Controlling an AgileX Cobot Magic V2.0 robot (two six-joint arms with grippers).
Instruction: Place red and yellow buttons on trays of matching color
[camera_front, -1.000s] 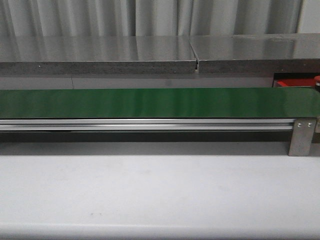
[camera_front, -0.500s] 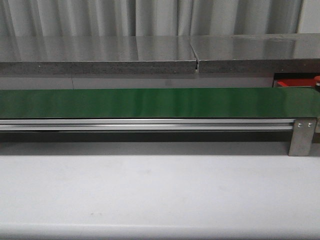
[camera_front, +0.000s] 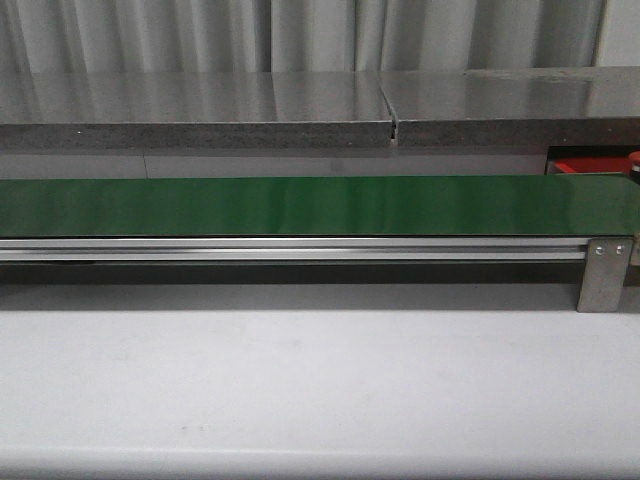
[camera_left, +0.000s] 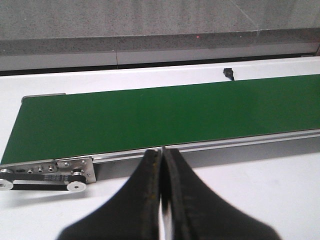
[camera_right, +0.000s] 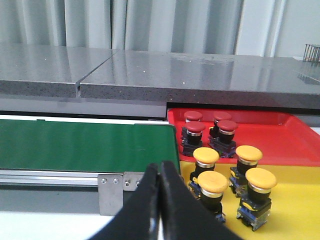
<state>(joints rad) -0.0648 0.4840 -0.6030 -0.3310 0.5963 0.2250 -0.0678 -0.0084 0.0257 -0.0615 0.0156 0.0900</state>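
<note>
Sideways across the front view runs the green belt (camera_front: 300, 205), bare.

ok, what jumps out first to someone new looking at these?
The long green belt runs bare across the front view. At its right end, the right wrist view shows a red tray with four red buttons and, nearer the camera, a yellow tray with four yellow buttons. Both tools, left and right, are shut.

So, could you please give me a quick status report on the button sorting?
Both end effectors shut, left, right, holding nothing. Four red buttons on red tray, four yellow buttons on yellow tray. Belt bare.
</note>
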